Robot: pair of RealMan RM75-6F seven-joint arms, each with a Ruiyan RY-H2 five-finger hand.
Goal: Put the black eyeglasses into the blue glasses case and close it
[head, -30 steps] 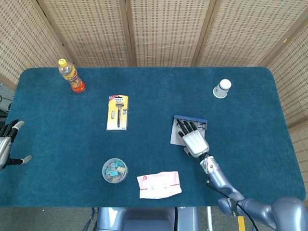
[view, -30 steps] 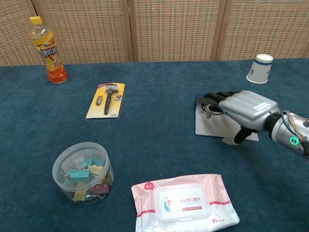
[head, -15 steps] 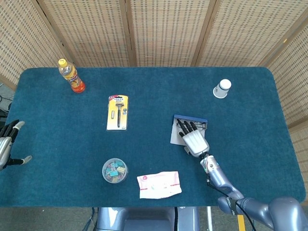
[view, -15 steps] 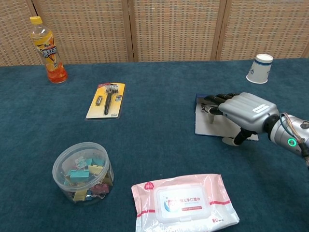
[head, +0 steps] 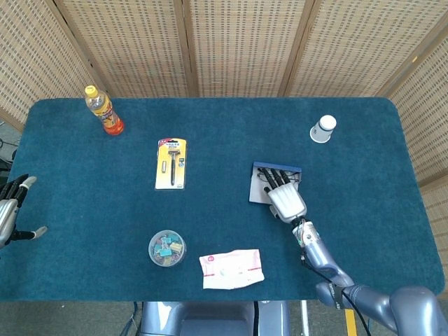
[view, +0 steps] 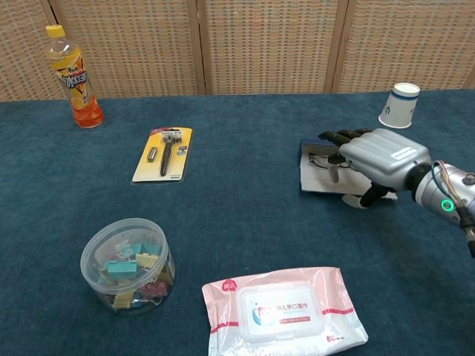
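Blue glasses case (view: 315, 176) lies open on the table (head: 210, 140), right of centre. Black eyeglasses (view: 320, 158) are seen inside it, largely covered by the right hand (view: 378, 159).

Right hand is held palm-down over the case with fingers (view: 343, 136) stretched toward the far edge; whether anything is pinched cannot be told.

Left hand (head: 12, 210) hangs at the table's left edge, fingers apart, nothing held.

Handling, judged: glasses are light, thin-framed, easily bent, with lenses that scratch; best taken by the bridge or the temples. Case looks stiff and light, and is likely to slide on the cloth when the lid is pressed. The lid should be taken at its free edge and the base steadied.
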